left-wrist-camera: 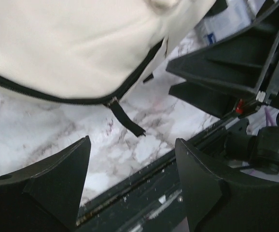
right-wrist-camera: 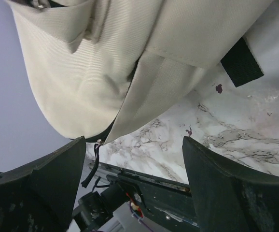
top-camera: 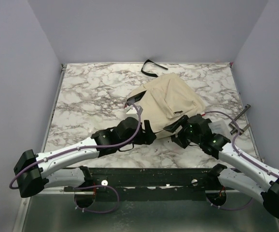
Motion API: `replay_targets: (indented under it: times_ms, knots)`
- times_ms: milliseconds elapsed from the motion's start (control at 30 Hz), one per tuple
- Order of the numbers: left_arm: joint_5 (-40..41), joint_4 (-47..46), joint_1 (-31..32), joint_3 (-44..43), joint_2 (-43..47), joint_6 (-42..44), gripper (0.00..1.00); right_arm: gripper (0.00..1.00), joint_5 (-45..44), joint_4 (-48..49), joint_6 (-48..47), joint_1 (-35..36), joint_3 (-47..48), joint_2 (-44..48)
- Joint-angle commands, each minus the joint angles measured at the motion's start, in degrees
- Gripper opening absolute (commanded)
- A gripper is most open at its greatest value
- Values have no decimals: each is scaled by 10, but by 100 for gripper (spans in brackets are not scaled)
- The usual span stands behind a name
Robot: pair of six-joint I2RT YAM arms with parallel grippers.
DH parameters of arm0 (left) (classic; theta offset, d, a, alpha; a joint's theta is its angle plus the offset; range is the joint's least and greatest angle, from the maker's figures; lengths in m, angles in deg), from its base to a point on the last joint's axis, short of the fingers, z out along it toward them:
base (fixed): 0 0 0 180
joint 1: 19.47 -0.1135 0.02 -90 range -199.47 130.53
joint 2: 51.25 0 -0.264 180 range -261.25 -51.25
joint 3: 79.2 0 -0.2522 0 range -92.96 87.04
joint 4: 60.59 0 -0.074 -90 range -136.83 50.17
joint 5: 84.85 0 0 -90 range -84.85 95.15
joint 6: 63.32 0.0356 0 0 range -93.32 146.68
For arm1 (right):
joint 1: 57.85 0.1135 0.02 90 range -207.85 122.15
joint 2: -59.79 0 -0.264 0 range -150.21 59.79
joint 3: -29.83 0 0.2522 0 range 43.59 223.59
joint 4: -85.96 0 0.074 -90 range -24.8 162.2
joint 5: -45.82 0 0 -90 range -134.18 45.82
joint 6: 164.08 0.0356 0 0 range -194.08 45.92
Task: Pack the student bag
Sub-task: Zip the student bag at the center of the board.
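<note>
Where the student bag [top-camera: 171,99] lies: right of centre on the marble worktop [top-camera: 91,92], slumped flat, its near end just ahead of both arms.
Left gripper [left-wrist-camera: 132,145]: fingers wide, nothing between them, over bare marble just short of the bag's near edge.
Right gripper [right-wrist-camera: 133,142]: spread wide too, and empty, with bag cloth bulging just beyond the fingertips.
Bag's feel: soft cream cloth that folds and sags and looks light. I'd expect it to bunch and drag rather than lift as one piece.
Where to grab: the zipper pull [left-wrist-camera: 125,118] dangles off the black zipper line onto the marble. That, or a pinch of the seam beside it, looks the best hold; the broad panels would likely slip.
Mouth: open or zipped, can't tell from here.
Edges: the near rail [top-camera: 149,176] runs close behind the grippers, and the two wrists sit near each other, so crowding is the risk.
Open room: plenty of marble toward the left edge and far-left corner. A black strap [top-camera: 151,67] trails at the far edge.
</note>
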Motion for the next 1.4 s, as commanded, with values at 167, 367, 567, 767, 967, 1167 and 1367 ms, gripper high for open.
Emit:
replay_targets:
  times_ms: [167,367,567,767,967,1167,1367]
  knots:
    - [24,176,19,-126,-120,-111,69,82,29,102,86,-3,-41,-49]
    - [18,181,7,-165,-174,-119,64,82,39,120,84,-2,-38,-75]
    - [4,182,3,-184,-205,-109,48,78,15,109,86,-2,-31,-81]
    - [41,181,-17,-191,-213,-62,0,42,-67,122,84,-2,-27,-120]
    - [119,181,-50,-172,-186,35,0,1,-264,53,40,-24,-12,-142]
    - [104,166,-145,-146,-180,72,0,1,-156,156,-235,-164,-17,-134]
    - [-12,123,-166,-185,-206,129,0,8,-63,29,-459,-207,179,-283]
